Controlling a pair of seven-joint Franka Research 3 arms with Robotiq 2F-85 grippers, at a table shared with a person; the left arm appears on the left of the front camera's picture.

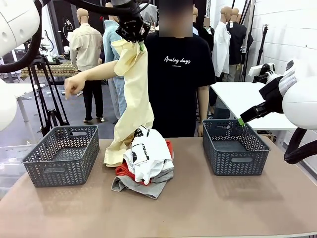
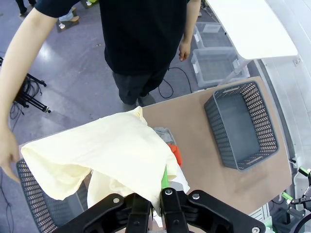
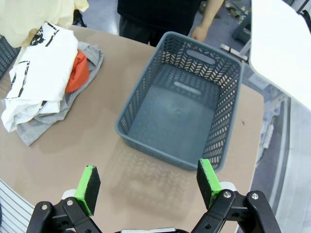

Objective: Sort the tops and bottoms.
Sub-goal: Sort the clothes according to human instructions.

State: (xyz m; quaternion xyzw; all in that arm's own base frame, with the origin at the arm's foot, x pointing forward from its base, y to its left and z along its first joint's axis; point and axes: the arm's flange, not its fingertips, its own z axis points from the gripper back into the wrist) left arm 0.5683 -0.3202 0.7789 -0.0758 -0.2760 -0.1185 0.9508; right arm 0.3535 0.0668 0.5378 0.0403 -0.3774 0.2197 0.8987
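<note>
The white T-shirt (image 1: 148,153) covers most of the orange-red top (image 1: 125,171). Its black print is too crumpled to read. The cream top (image 2: 97,155) hides part of the left basket (image 2: 31,199) in the left wrist view and the fingertips of the left gripper (image 2: 158,188).

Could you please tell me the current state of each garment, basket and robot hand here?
left hand: shut on the cream top, raised high.
cream top: hanging, lower end on the table.
white T-shirt: crumpled, on top of the other garments.
orange-red top: bunched under the white T-shirt.
grey garment: underneath both, on the table.
left basket: looks empty.
right basket: empty.
right hand: open, empty, above the table.
</note>
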